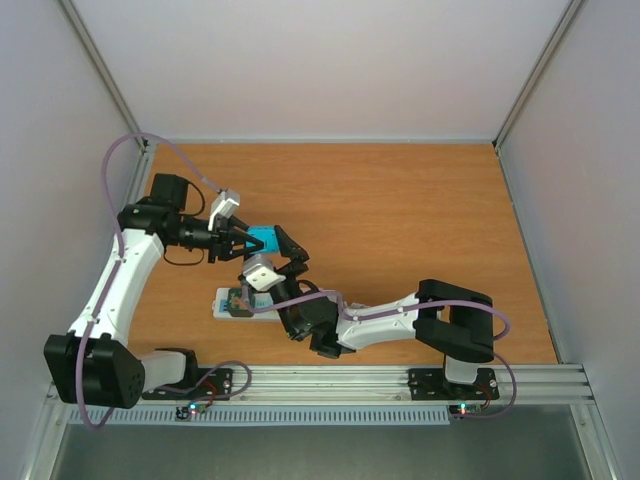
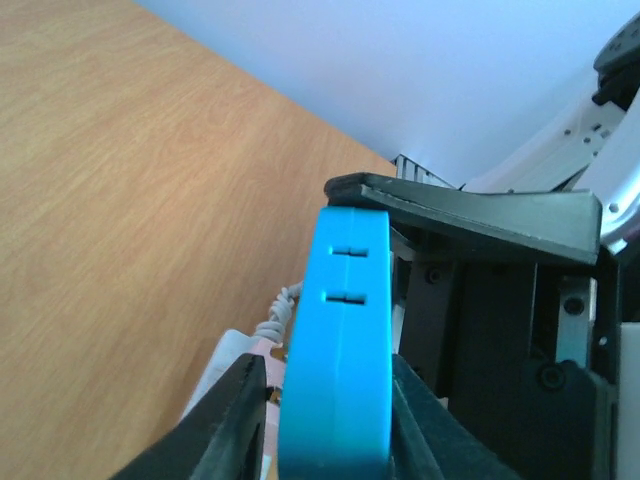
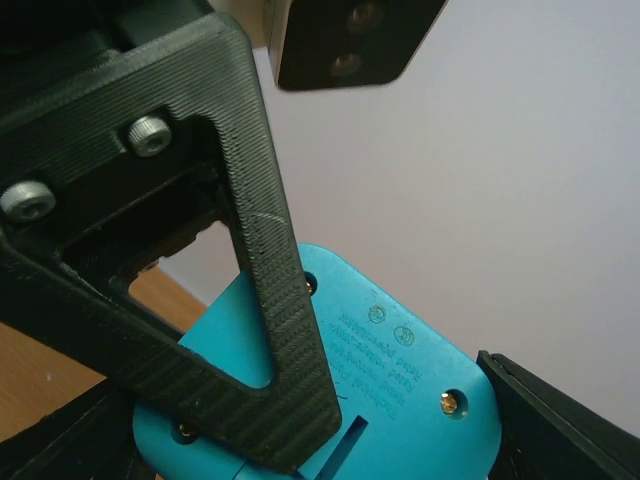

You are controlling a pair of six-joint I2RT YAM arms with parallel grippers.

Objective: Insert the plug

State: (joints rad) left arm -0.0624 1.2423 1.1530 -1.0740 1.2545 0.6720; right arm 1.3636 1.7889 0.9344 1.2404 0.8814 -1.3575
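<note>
One blue adapter (image 1: 262, 239) tight between left jaws; right jaws wide about it, grip uncertain.

Blue block (image 2: 335, 340): bright cyan-blue, plain, two dark slots on the edge. Its flat face carries faint raised lettering in the same blue.
Table (image 1: 400, 220): orange-brown wood grain.
Left gripper (image 1: 244, 240), right gripper (image 1: 284, 253): black, fine ribbed print lines, silver screws.
Left arm (image 1: 115, 285), right arm (image 1: 385, 315): white links, black joints.
Cables (image 1: 120, 160): lilac.
Power strip (image 1: 228, 303): white.
Walls (image 1: 300, 60): pale grey-white, plain.
Front rail (image 1: 350, 380): silver.
</note>
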